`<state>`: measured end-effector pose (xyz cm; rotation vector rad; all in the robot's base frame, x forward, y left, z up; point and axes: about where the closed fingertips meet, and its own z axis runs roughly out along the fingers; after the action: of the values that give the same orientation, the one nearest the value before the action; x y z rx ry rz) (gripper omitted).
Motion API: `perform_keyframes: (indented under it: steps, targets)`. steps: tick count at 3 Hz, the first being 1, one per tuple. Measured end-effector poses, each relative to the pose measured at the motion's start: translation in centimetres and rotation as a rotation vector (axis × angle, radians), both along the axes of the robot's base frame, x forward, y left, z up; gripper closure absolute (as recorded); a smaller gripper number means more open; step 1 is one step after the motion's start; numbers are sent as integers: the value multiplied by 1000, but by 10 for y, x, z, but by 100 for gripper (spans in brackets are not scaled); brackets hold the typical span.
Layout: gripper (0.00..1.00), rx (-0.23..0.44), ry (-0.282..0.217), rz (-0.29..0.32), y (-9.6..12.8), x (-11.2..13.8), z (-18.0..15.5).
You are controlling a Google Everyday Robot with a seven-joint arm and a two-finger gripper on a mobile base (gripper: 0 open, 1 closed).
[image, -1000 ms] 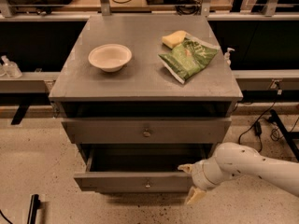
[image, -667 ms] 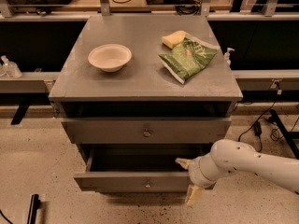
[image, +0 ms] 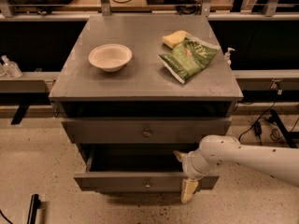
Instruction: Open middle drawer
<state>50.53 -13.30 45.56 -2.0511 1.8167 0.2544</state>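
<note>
- Middle drawer [image: 145, 183], below the cabinet's closed top drawer [image: 146, 131], stands pulled out.
- Gripper [image: 185, 174] straddles that drawer's right front edge, jaws spread, likely for pulling.

Gripper [image: 185, 174], at 5 o'clock of frame, sat at the right end of the middle drawer [image: 140, 182]; both fingers could be seen, spread wide open. Arm [image: 252, 157] was cut off by the frame edge at 3 o'clock. The arm hid the drawer front's right part and the interior's right corner. Drawer interior [image: 135, 160] lay in shadow; contents could not be told. Print on the green bag [image: 188, 57], 1 o'clock on the cabinet top, was too blurred to read. Dark object [image: 32, 208] at 7 o'clock was cut off by the bottom edge, identity unclear.
</note>
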Motion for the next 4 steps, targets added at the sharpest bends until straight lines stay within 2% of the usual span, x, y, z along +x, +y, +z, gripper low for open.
perform_keyframes:
  steps: [1, 2, 3, 4]
  targets:
    - [18, -15, 48, -17, -6, -1, -22]
    - [41, -27, 86, -13, -11, -13, -29]
    - [60, -27, 126, 9, -13, -32, -30]
    - [58, -23, 159, 36, -14, -48, -29]
